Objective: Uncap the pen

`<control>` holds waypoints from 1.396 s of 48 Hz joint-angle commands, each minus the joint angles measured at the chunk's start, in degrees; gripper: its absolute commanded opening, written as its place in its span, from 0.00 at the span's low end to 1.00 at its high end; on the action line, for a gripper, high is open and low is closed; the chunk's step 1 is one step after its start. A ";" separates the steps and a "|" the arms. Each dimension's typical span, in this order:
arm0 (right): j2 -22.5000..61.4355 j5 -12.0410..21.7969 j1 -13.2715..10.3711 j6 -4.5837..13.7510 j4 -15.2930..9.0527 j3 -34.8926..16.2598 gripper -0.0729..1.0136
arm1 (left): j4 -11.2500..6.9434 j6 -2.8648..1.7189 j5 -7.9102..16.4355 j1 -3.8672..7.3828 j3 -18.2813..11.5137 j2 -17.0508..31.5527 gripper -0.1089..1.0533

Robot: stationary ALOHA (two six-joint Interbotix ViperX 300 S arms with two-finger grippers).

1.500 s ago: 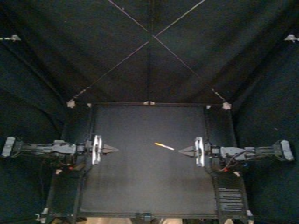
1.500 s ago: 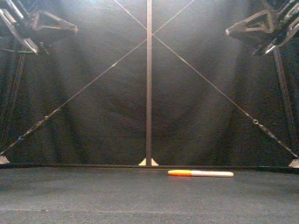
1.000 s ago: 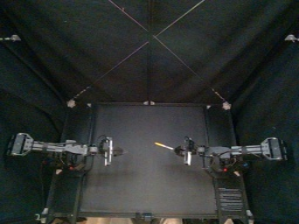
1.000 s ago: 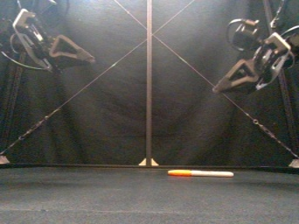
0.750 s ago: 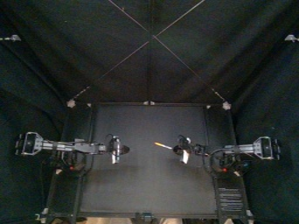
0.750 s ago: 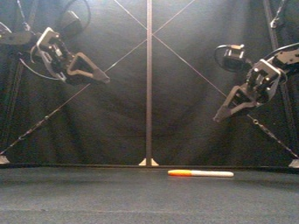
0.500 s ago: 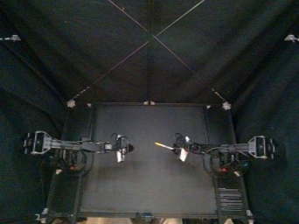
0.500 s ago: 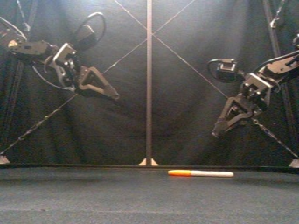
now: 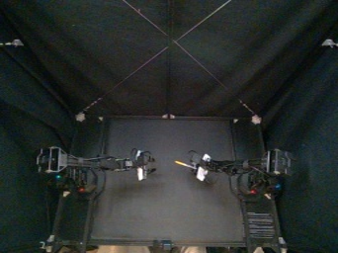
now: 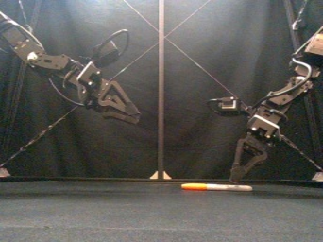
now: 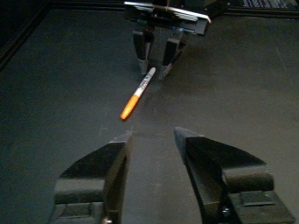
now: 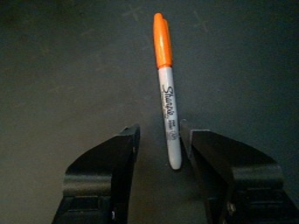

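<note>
One marker pen (image 10: pixel 216 187) lies flat on the black table, its orange cap (image 10: pixel 194 186) toward the left and its white barrel (image 10: pixel 235 187) toward the right. In the top view the pen (image 9: pixel 183 163) sits just right of the middle. My right gripper (image 12: pixel 167 133) hangs low over the barrel's end, open, with a jaw on each side of the white barrel (image 12: pixel 170 118) and not touching it. My left gripper (image 11: pixel 152 138) stands open well above the table, left of the pen (image 11: pixel 136 94), holding nothing. In the front view the right gripper (image 10: pixel 237 176) almost reaches the table, and the left gripper (image 10: pixel 127 110) is higher.
The black table (image 9: pixel 132 212) holds only the pen. The two arms face each other across its middle, with the right gripper (image 11: pixel 158 52) showing in the left wrist view beyond the pen.
Both arms have swung in from the sides toward the middle and come down. Both grippers went from shut to open. The right one dropped over the pen's white end. The pen has not moved.
</note>
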 commanded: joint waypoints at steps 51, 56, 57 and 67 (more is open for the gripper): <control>-8.88 2.29 5.01 -0.18 -10.99 -11.16 0.43 | -7.73 -0.62 -2.55 -1.14 -1.85 -3.87 0.86; -8.79 2.20 5.80 -0.26 -12.04 -12.13 0.43 | -10.02 -0.62 -3.69 -1.85 -1.85 -3.87 0.86; -8.79 2.11 5.98 -0.26 -12.22 -12.39 0.43 | -10.37 -0.62 -4.04 -2.02 -1.85 -3.87 0.86; -7.82 1.49 6.77 -0.18 -13.80 -14.68 0.43 | -11.16 -0.62 -5.80 -3.43 -1.93 -3.87 0.86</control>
